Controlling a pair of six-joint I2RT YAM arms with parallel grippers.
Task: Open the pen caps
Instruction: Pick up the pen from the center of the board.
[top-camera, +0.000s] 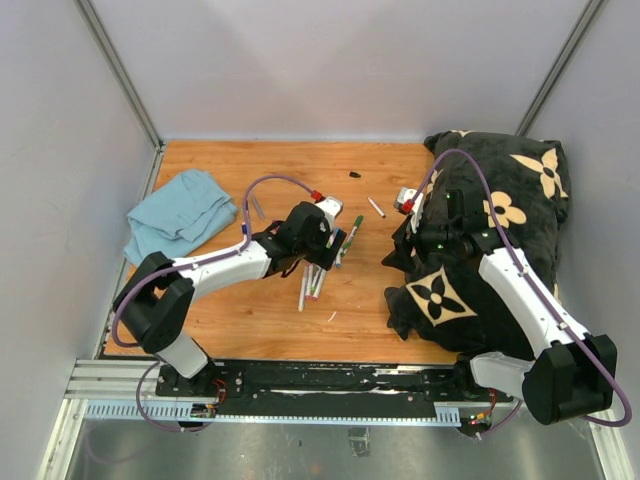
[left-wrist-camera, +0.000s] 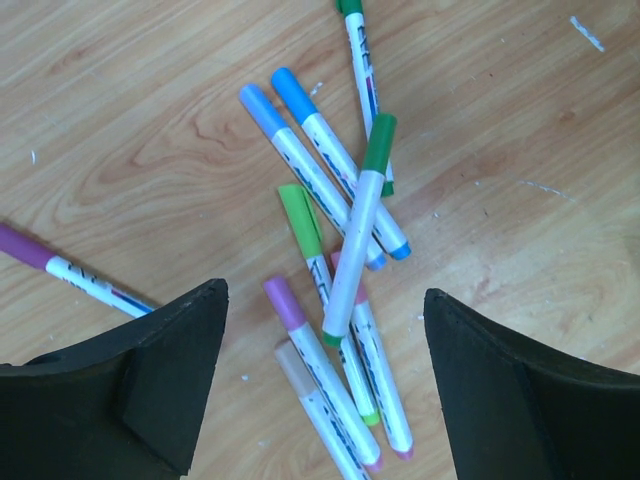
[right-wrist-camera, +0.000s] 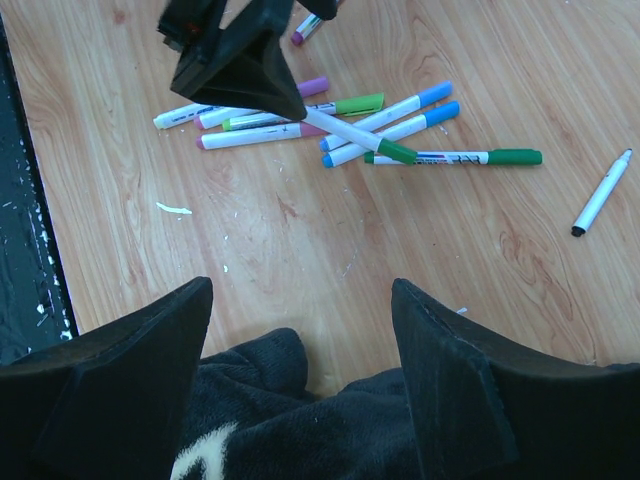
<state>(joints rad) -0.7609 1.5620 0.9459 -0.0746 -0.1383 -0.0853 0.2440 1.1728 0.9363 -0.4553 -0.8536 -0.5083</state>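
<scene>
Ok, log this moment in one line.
left hand: open, above marker pile | right hand: open, empty, over black cloth | pen caps in pile: on

No legible print on the markers (left-wrist-camera: 356, 240).

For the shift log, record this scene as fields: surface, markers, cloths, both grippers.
surface: wooden tabletop
markers: loose pile of slim white markers, coloured plastic caps on
cloths: folded light-blue towel far left; black flower-patterned blanket right
left gripper: open, above the pile, empty
right gripper: open, over the blanket's edge, empty
</scene>
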